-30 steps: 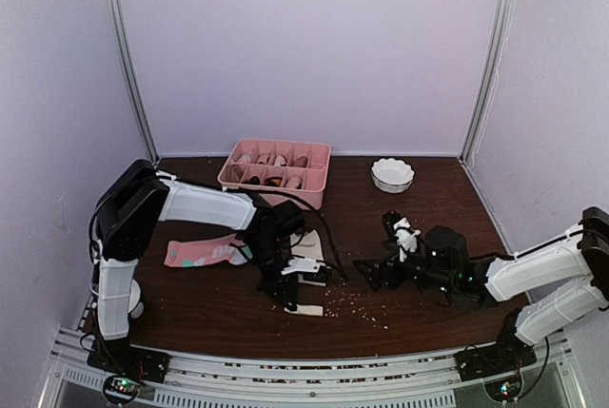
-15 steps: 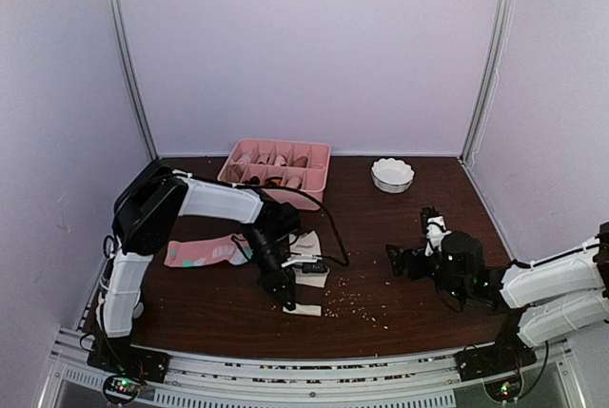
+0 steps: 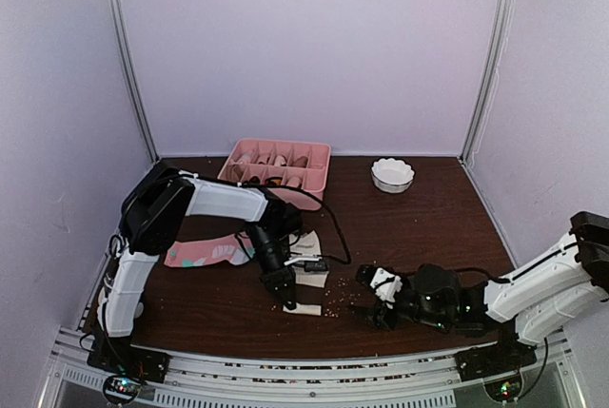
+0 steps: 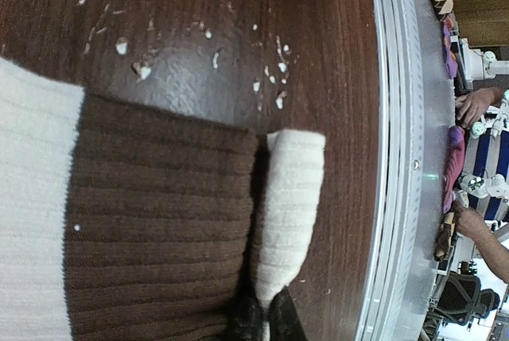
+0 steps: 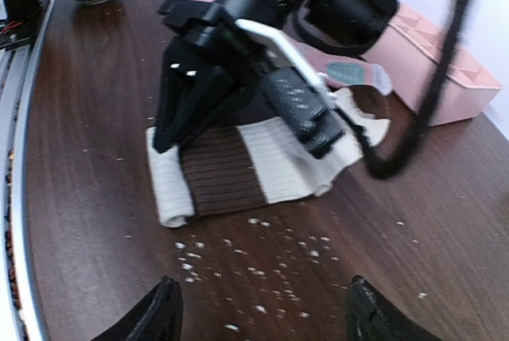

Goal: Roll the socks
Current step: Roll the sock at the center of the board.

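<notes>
The right arm has swung in and dropped since half a second ago. The right gripper (image 3: 373,298), then raised over the middle of the table, now sits low just to the right of the cream sock (image 3: 306,281). Its jaws are spread wide and hold nothing, and scattered crumbs (image 5: 238,255) lie on the wood ahead of them. The left gripper (image 3: 285,296) has barely shifted. It stands on the sock's near end, its tips drawn close together and nipping the fabric where the dark brown band meets the turned-over cream edge. The cream sock lies flat on the dark wooden table (image 3: 428,208), near its front edge. The pink sock (image 3: 195,253) lies flat further left, behind the left arm. A pink tray (image 3: 276,183) and a small white bowl (image 3: 392,175) stand at the back.
</notes>
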